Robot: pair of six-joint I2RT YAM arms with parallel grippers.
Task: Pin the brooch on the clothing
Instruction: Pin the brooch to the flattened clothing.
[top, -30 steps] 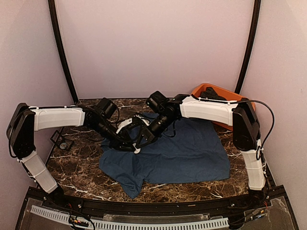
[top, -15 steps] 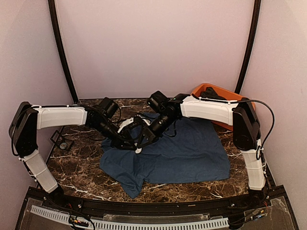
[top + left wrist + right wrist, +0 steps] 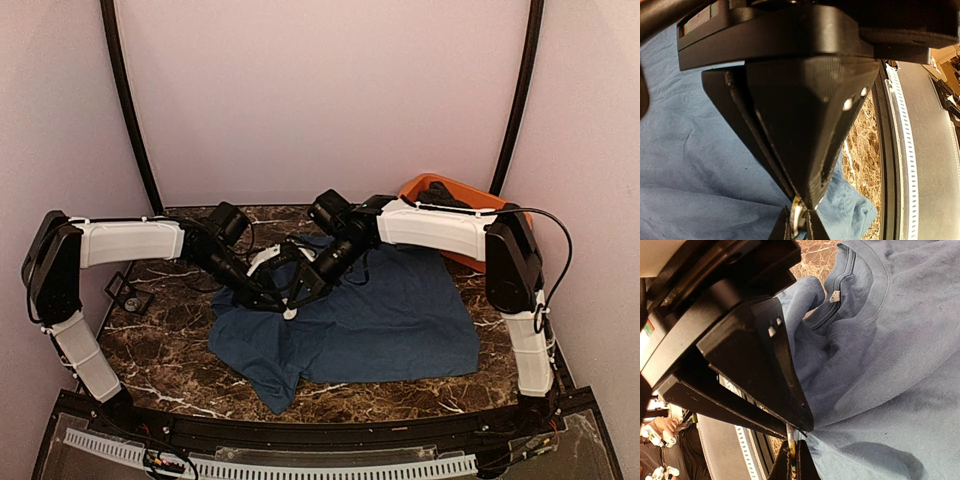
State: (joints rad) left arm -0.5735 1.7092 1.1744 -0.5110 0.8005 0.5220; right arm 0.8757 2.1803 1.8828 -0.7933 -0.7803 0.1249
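Note:
The navy T-shirt (image 3: pixel 380 320) lies spread on the marble table (image 3: pixel 160 350). It also shows in the left wrist view (image 3: pixel 700 150), and in the right wrist view (image 3: pixel 890 340) with its collar bunched. Both grippers meet tip to tip above the shirt's left part. My left gripper (image 3: pixel 282 297) (image 3: pixel 804 204) is shut on the small white-and-yellow brooch (image 3: pixel 797 220). My right gripper (image 3: pixel 301 289) (image 3: pixel 799 427) is shut on the same brooch (image 3: pixel 791 442), seen there edge-on as a thin strip. In the top view a white bit of the brooch (image 3: pixel 288 313) pokes out below the tips.
An orange tub (image 3: pixel 470 200) with dark items stands at the back right, touching the shirt's far corner. A small black square object (image 3: pixel 130 296) lies on the table at the left. A ribbed white strip (image 3: pixel 300 465) runs along the near edge.
Both arms have shifted very slightly, with the joined grippers staying over the same spot on the shirt. My left gripper has closed on the brooch; the right gripper's hold looks unchanged.

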